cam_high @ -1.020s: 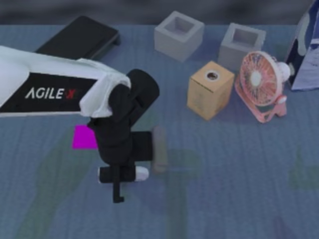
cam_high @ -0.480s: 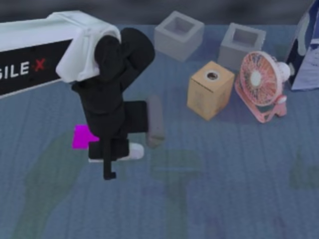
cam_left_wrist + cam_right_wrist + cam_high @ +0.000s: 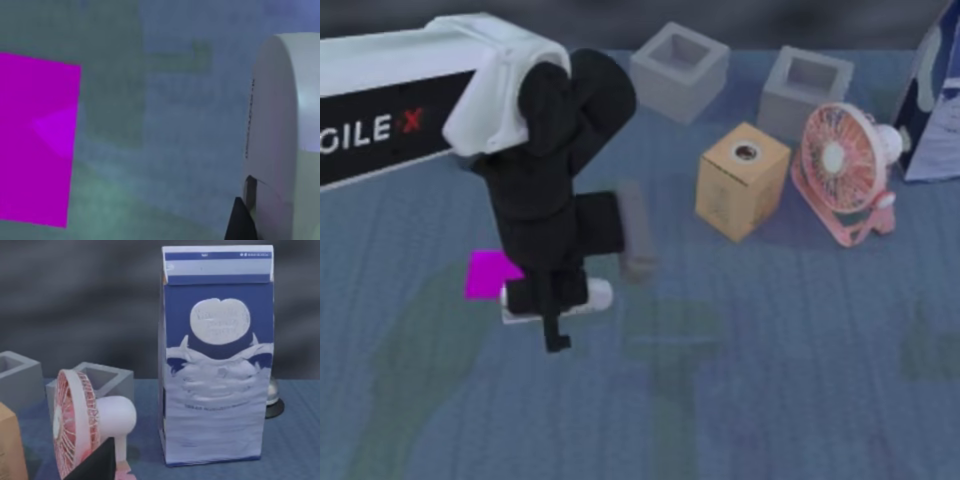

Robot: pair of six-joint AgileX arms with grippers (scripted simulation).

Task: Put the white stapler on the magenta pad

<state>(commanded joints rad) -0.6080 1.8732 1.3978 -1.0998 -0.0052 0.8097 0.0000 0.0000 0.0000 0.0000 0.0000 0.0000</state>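
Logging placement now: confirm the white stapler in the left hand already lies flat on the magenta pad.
Not on it. In the top view the white stapler, held in the left hand, is beside the magenta pad; the left wrist view shows bare table between them.

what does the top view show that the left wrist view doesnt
Only the top view shows the left arm's gripper above the white stapler it holds, two grey open boxes, a tan box, a pink fan and a blue carton at the right edge.

Only the left wrist view shows the strip of table that separates the stapler from the magenta pad.

Both show the stapler and the pad. The right arm is out of the top view.
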